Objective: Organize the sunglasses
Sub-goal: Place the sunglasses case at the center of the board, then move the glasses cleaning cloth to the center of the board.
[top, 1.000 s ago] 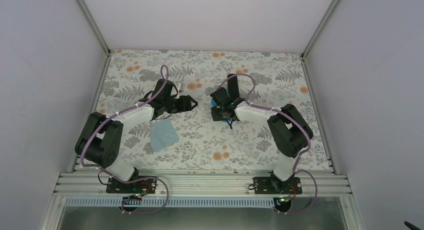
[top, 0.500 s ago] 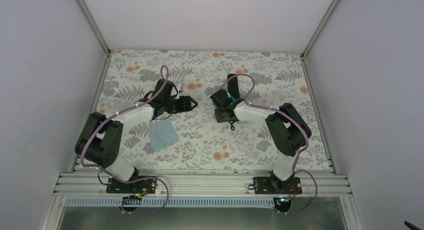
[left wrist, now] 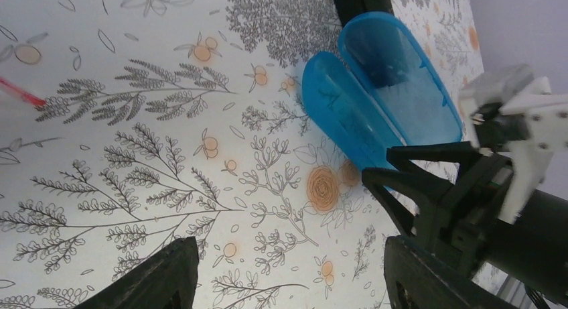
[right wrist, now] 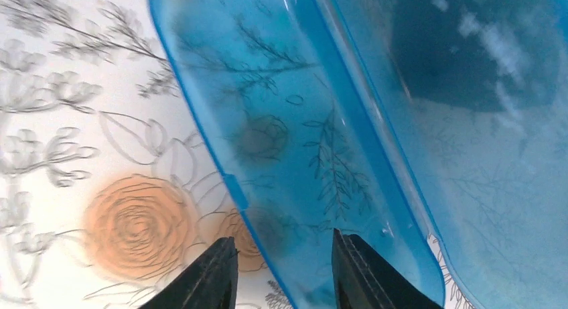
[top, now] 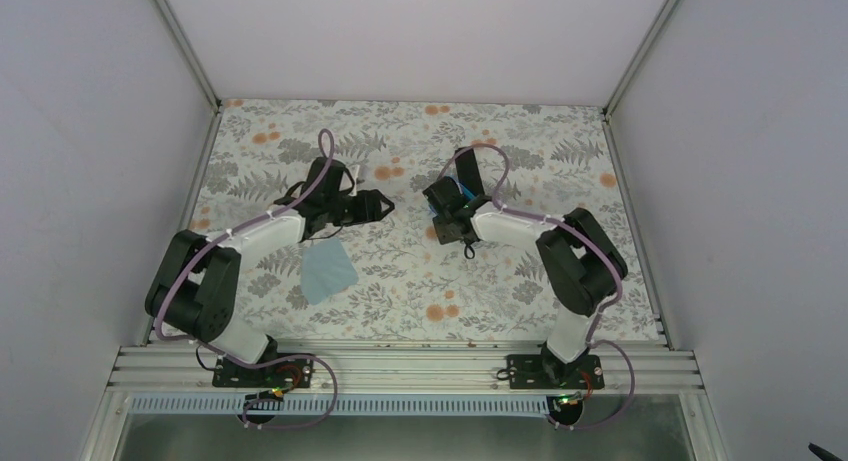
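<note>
Your left gripper (left wrist: 288, 252) spread wide above the table (left wrist: 134, 188), your right gripper (right wrist: 285, 272) parted astride the rim of the open blue case (right wrist: 301, 121), sunglasses (left wrist: 20, 92) well apart.

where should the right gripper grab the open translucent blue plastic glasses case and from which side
Probably the thin outer long rim of the open translucent blue plastic glasses case, away from the hinge. Its two shells lie spread on the floral table, too broad to span, so come from above, as the right gripper straddles that rim, jaws open.
</note>
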Available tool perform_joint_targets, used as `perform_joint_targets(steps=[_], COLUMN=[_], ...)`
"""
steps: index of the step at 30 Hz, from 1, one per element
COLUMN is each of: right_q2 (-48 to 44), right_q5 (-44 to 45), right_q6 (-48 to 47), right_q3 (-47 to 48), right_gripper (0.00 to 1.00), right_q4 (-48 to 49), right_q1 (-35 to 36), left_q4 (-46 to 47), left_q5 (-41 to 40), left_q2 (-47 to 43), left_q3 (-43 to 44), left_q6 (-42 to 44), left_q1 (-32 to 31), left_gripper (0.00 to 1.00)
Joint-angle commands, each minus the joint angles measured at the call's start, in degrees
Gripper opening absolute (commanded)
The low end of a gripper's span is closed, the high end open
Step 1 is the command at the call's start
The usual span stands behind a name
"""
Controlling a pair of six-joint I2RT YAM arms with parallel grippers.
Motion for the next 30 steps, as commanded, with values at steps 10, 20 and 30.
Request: perform_joint_targets(steps=[10, 20, 30], right_q2=[-12.31, 7.22, 21.58], right_q5=[-20.32, -18.03, -4.94], right_q6=[4.57, 7.14, 9.94], right_q3=[1.46, 17.03, 30.18], right_gripper=[0.54, 0.45, 0.40], right_q4=[3.06, 2.86, -7.19], right_q1=[9.60, 25.62, 29.14], left_q4=[-4.83, -12.50, -16.53], left_q5=[-23.57, -41.03, -43.57], left_q2=[-19.05, -37.04, -41.66], left_q3=[-1.01, 1.46, 3.77], left_q6=[-5.36, -6.81, -6.01], left_q1=[0.15, 0.15, 0.19], left_gripper=[0.69, 0.69, 0.71])
